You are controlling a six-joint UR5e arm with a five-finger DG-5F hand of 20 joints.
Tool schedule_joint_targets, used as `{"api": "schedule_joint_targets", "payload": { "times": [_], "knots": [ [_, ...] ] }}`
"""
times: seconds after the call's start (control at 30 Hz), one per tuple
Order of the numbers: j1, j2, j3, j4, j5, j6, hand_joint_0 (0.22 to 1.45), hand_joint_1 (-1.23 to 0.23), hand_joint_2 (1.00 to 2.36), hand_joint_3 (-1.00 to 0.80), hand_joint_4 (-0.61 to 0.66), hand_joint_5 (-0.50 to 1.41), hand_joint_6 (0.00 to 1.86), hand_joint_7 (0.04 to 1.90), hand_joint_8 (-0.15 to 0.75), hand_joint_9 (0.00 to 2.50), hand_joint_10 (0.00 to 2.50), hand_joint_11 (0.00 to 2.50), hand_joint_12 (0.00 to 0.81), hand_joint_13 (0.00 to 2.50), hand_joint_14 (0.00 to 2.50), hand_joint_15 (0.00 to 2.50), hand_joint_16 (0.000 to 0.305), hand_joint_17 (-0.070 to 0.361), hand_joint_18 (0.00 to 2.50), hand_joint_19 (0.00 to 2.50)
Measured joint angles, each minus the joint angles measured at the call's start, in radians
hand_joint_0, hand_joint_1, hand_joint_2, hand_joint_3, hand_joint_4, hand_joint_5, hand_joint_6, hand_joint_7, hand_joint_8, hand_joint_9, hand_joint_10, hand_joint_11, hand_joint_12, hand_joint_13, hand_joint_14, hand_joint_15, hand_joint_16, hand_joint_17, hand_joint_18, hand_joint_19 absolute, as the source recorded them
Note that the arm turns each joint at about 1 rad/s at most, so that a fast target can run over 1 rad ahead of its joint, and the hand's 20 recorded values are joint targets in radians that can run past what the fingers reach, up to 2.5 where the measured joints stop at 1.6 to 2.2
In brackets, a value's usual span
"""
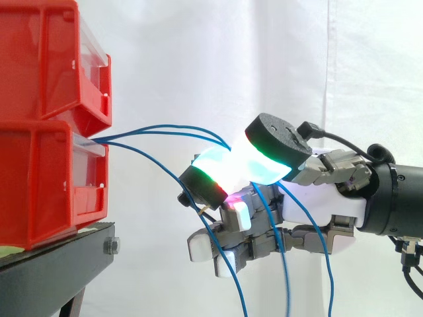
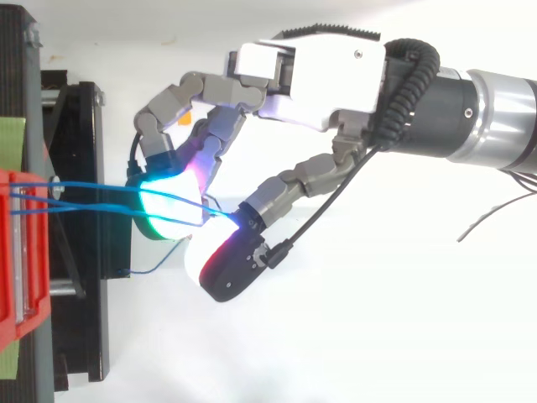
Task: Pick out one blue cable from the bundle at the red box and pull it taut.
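Observation:
Two stacked red bins [image 1: 39, 185] stand at the left on a black stand [image 1: 53, 264]. Thin blue cables [image 1: 158, 129] leave the lower bin's front slot and arc gently rightwards to my hand [image 1: 317, 198]. Its fingers are curled, and two glowing fingertips [image 1: 225, 165] close on the upper cables where they meet. In the top view the same cables [image 2: 84, 186] run from the red bin [image 2: 17, 252] across the cyan-green pad to the hand [image 2: 327, 71]. Another blue strand [image 1: 152, 160] slopes down under the fingers. Beyond the hand, cable lengths [image 1: 327, 264] hang slack.
The black stand [image 2: 84, 252] juts out just left of the fingertips. A loose blue cable end [image 2: 151, 267] lies below the pads beside the stand. A white curtain backs the scene, with open room under and right of the hand.

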Motion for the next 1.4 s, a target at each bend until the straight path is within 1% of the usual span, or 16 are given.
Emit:
{"api": "schedule_joint_targets", "payload": {
  "times": [0.13,0.23,0.33,0.4,0.43,0.53,0.63,0.73,0.93,1.03,1.23,1.3,1.4],
  "knots": [
    [0.0,0.0,0.0,0.001,0.0,0.0,0.5,-0.71,1.0,-0.5,0.11,-0.15,0.88,1.03,0.262,1.18,0.02,0.65,0.331,0.91,0.01,0.35,0.047,0.107,0.81,0.58],
    [0.0,0.0,0.0,0.001,-0.001,0.0,0.5,-0.66,1.0,-0.5,0.11,-0.15,0.87,1.05,0.265,1.18,0.02,0.63,0.335,0.91,0.01,0.35,0.048,0.107,0.81,0.58],
    [0.0,0.0,0.0,0.002,-0.001,0.0,0.53,-0.58,1.0,-0.5,0.1,-0.15,0.86,1.06,0.253,1.18,0.02,0.65,0.325,0.91,0.01,0.35,0.046,0.103,0.79,0.6],
    [0.0,0.0,0.0,0.002,-0.001,0.0,0.58,-0.56,1.0,-0.5,0.08,-0.15,0.85,1.09,0.244,1.18,0.03,0.65,0.313,0.9,0.02,0.36,0.043,0.098,0.78,0.62],
    [0.0,0.0,0.0,0.003,-0.002,0.0,0.6,-0.58,1.0,-0.5,0.06,-0.15,0.85,1.11,0.245,1.18,0.03,0.66,0.313,0.9,0.02,0.37,0.043,0.097,0.77,0.62],
    [0.0,0.0,0.0,0.003,-0.002,0.0,0.62,-0.62,1.0,-0.5,0.04,-0.15,0.86,1.14,0.248,1.18,0.02,0.66,0.316,0.9,0.02,0.37,0.043,0.098,0.77,0.63],
    [0.0,0.0,0.0,0.003,-0.002,0.0,0.63,-0.72,1.01,-0.4,0.06,-0.15,0.86,1.17,0.248,1.17,0.02,0.65,0.319,0.9,0.02,0.37,0.044,0.099,0.77,0.64],
    [0.0,0.0,0.0,0.003,-0.002,0.0,0.64,-0.77,1.01,-0.36,0.05,-0.15,0.86,1.2,0.25,1.16,0.03,0.66,0.32,0.9,0.02,0.37,0.044,0.1,0.77,0.64],
    [-0.001,0.0,0.001,0.003,-0.003,0.0,0.66,-0.83,1.02,-0.3,0.02,-0.15,0.87,1.25,0.251,1.16,0.02,0.66,0.32,0.89,0.02,0.37,0.044,0.1,0.77,0.64],
    [-0.001,0.0,0.001,0.003,-0.005,0.001,0.68,-0.85,1.02,-0.27,-0.03,-0.16,0.88,1.3,0.252,1.15,0.02,0.66,0.319,0.9,0.02,0.37,0.044,0.1,0.77,0.63],
    [-0.001,0.0,0.0,0.0,-0.004,0.001,0.72,-0.9,1.01,-0.34,-0.07,-0.16,0.9,1.24,0.242,1.15,0.02,0.66,0.312,0.9,0.02,0.36,0.044,0.1,0.78,0.61],
    [-0.002,0.0,0.0,0.0,-0.004,0.001,0.74,-0.92,1.01,-0.4,-0.08,-0.16,0.9,1.2,0.244,1.14,0.03,0.66,0.31,0.9,0.02,0.36,0.044,0.1,0.78,0.6],
    [-0.002,0.0,0.0,0.001,-0.003,0.001,0.76,-0.95,1.0,-0.5,-0.05,-0.17,0.91,1.23,0.24,1.15,0.02,0.66,0.308,0.9,0.02,0.36,0.044,0.099,0.79,0.58]
  ]
}}
